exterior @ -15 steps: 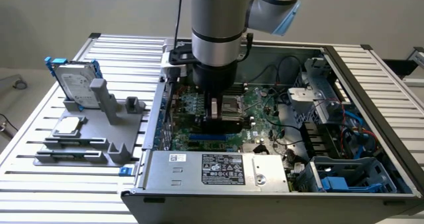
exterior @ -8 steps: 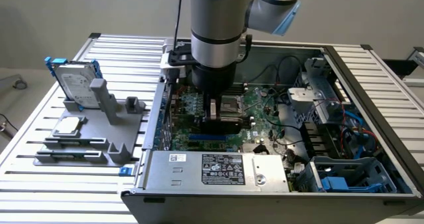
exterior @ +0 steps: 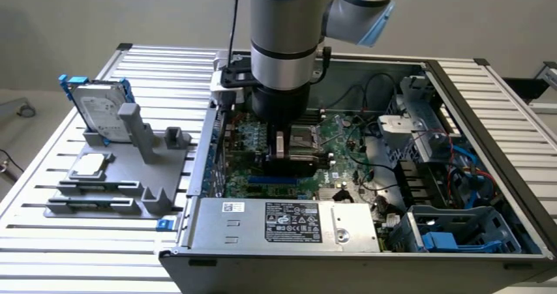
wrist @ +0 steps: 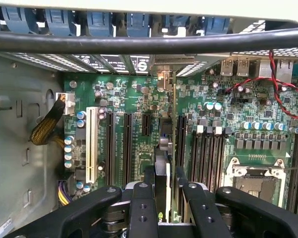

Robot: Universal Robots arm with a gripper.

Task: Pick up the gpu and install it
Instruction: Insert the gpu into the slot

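Although the slatted bench lies broad around it, the open computer case fills the stretch from twelve to six o'clock in the exterior view, and its walls stand up on every side of the working space. The arm comes straight down from twelve o'clock into the nine-o'clock half of the case, close to the side wall there. The power supply lies across the six-o'clock edge. At three o'clock from the arm, a metal drive cage and loose cables crowd the floor of the case. The green motherboard shows bare just around the arm's tip. Outside the case, at nine o'clock, a grey fixture stands on the bench with a hard drive upright in it, well apart from the arm.

In the wrist view a thick black cable crosses in front of the case's rear edge, and a red twisted wire loops over the board near the rear ports.

The hand is closed on the gpu, with one of its fingers on each flat face. The card stands on edge over the motherboard, in line with the long black slots. Its metal end reaches the case's rear wall. I cannot tell whether its lower edge touches a slot.
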